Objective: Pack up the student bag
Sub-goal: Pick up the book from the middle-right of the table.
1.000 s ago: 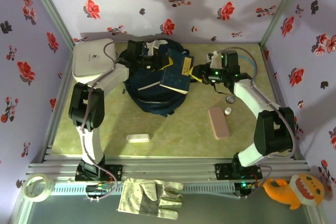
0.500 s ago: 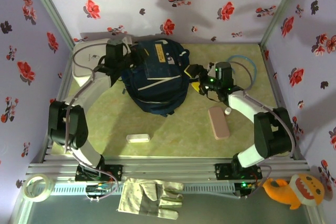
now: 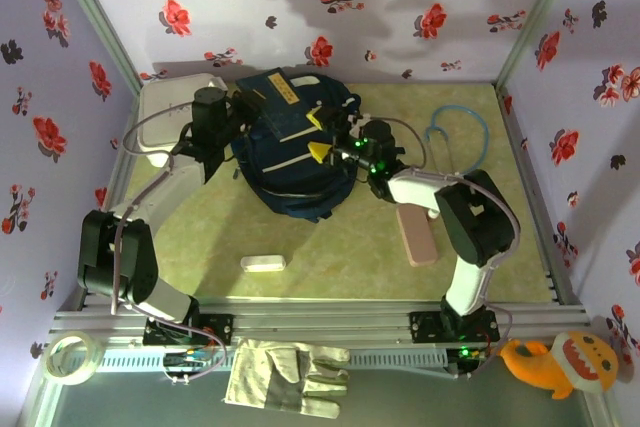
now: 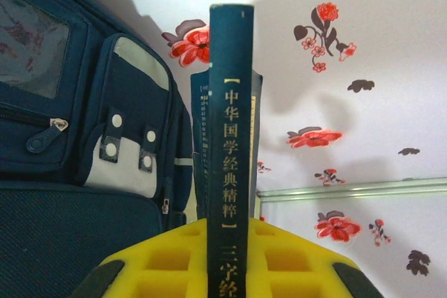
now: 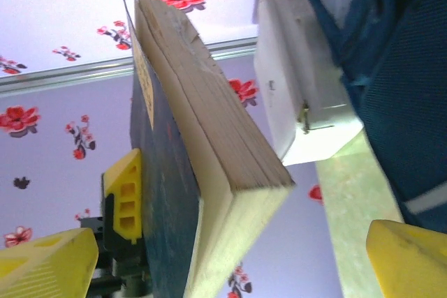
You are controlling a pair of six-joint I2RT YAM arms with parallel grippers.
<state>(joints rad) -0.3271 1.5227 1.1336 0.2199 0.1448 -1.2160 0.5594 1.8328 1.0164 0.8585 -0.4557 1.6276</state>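
Observation:
The student bag point(image 3: 300, 172), dark navy with white stripe trims, lies at the middle back of the table and also fills the left of the left wrist view point(image 4: 63, 144). My left gripper point(image 3: 240, 107) is shut on a dark blue book point(image 3: 272, 93) and holds it at the bag's top-left edge. Between that gripper's yellow fingers point(image 4: 307, 259) the book's spine point(image 4: 230, 137) stands upright, with gold characters on it. My right gripper point(image 3: 325, 137) hovers open over the bag. Its yellow fingers point(image 5: 49, 263) stand wide apart, and the book's page edge point(image 5: 209, 144) lies ahead of them.
A white rounded box point(image 3: 165, 112) sits at the back left, beside the bag point(image 5: 405, 68) in the right wrist view point(image 5: 300, 82). A pink case point(image 3: 415, 234), a small white block point(image 3: 263, 263) and a blue tube loop point(image 3: 462, 127) lie on the table. Glove point(image 3: 285, 377) and tape roll point(image 3: 68, 357) lie off its front edge.
My right gripper let go of the book, opened and moved left over the bag. The left gripper carried the book from the bag's right side to its top-left edge.

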